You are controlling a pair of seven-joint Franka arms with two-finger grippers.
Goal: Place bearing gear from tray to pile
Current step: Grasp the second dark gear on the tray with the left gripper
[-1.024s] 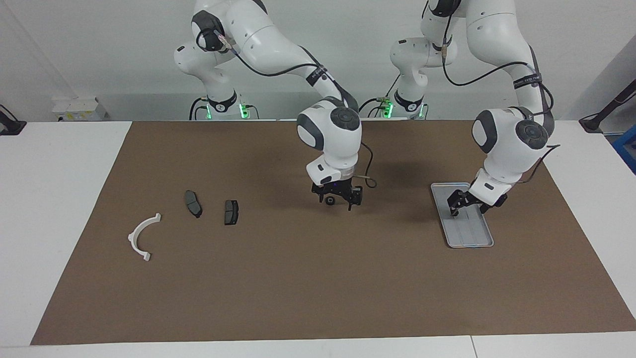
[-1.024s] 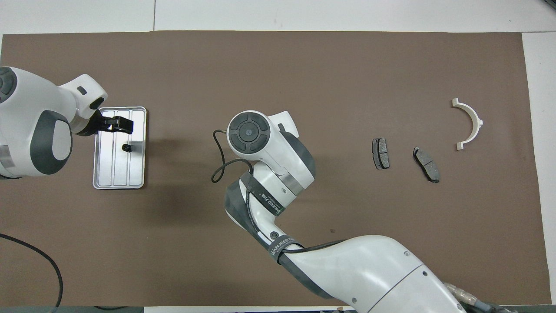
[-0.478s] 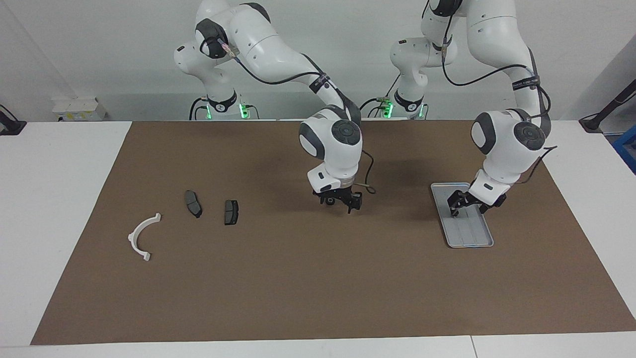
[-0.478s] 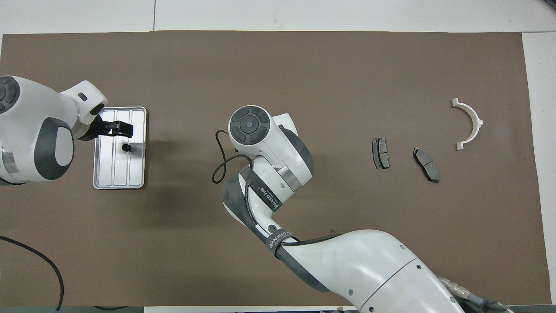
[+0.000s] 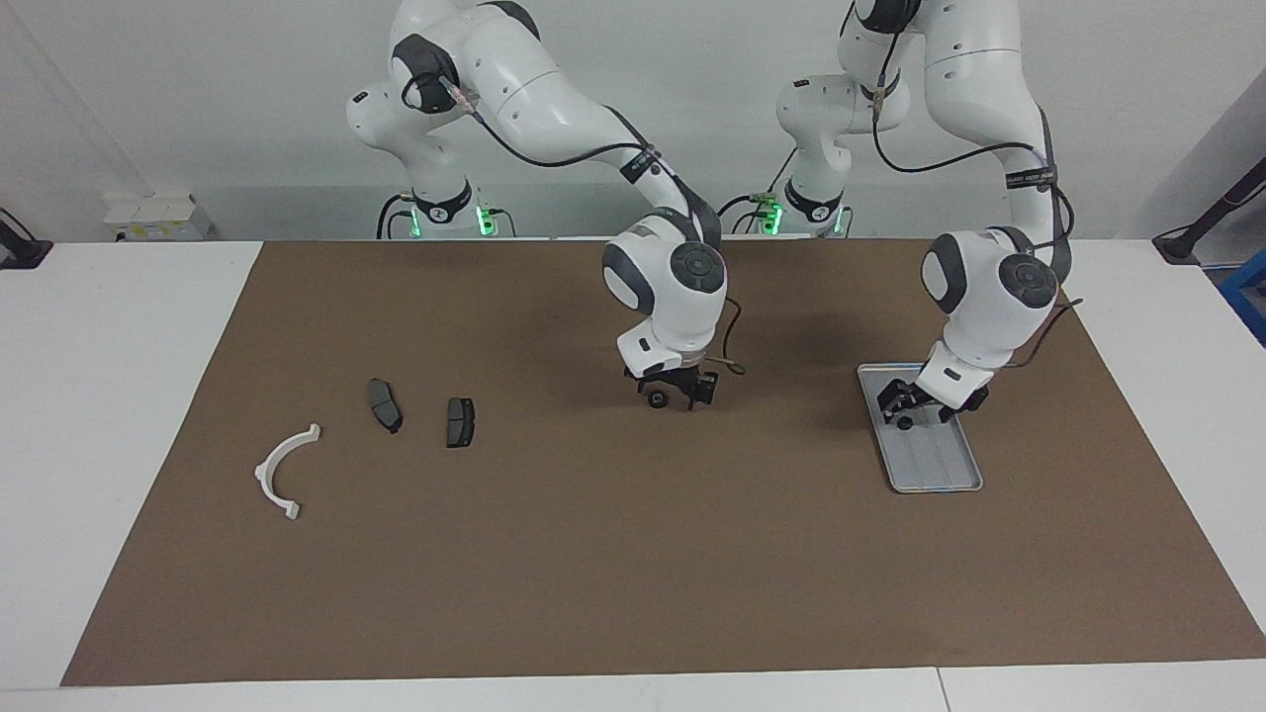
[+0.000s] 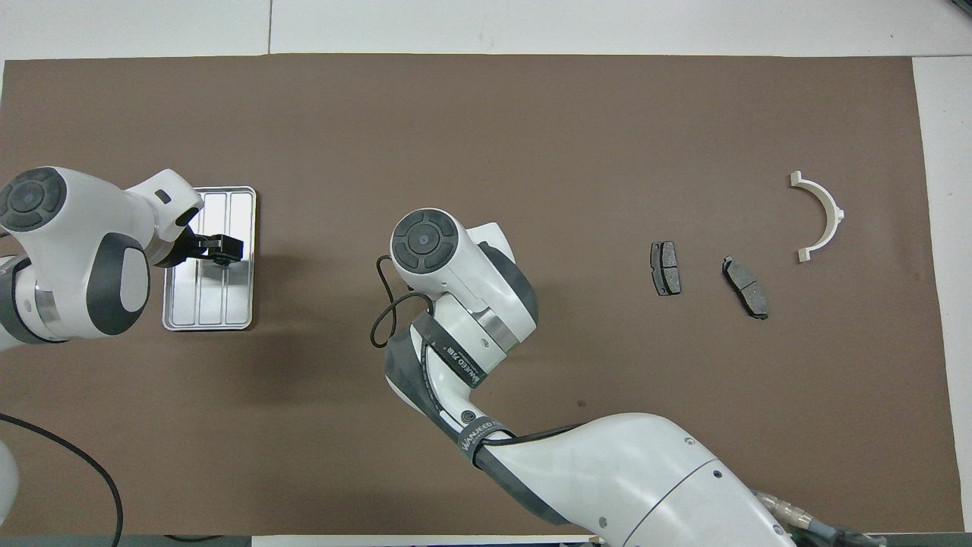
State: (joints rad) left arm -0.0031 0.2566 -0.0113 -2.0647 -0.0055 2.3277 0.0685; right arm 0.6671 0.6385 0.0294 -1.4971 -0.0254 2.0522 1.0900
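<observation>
I work in a robotics lab: my two white arms are bolted at a white desk (image 5: 119,396) covered by a brown mat (image 5: 593,554), bare grey wall, cables, green status lights (image 5: 482,220) behind me.

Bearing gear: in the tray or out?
In. The small black bearing gear lies on the tray, by the left gripper.

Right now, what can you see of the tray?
The tray is a flat, rectangular, silver-grey metal piece with rounded corners, a low raised rim and faint lengthwise ridges. It lies flat on the brown mat toward the left arm's end of the table. A small dark bearing gear is at its middle, with the left pincer right over it.
</observation>
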